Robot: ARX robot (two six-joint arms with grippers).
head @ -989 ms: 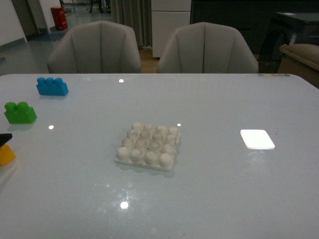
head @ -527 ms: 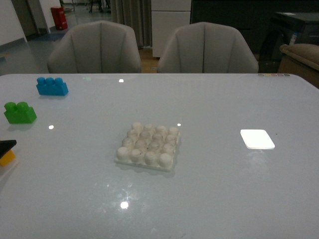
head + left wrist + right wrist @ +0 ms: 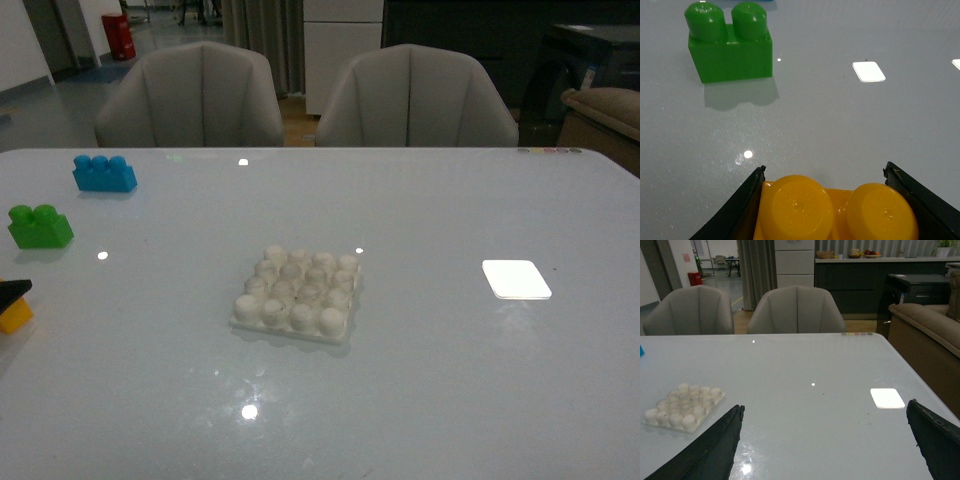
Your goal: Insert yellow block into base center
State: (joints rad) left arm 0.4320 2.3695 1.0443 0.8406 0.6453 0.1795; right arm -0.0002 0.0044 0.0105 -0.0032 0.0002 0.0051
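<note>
L gripper [image 3: 825, 169]: 2 matte blk fingers [image 3: 732, 212], wedge-shaped, tapering to tips; thin pale line along one inner edge. R gripper [image 3: 825, 405]: same blk wedge fingers, faintly grainy surf.

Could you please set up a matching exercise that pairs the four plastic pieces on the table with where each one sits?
Things:
1. yellow block
2. green brick
3. blue brick
4. base

Places:
A. middle of the table
B. far left, nearest the chairs
C. flanked by the fingers of the left gripper
D. left side, between the other two bricks

Pairs: 1-C, 2-D, 3-B, 4-A
</note>
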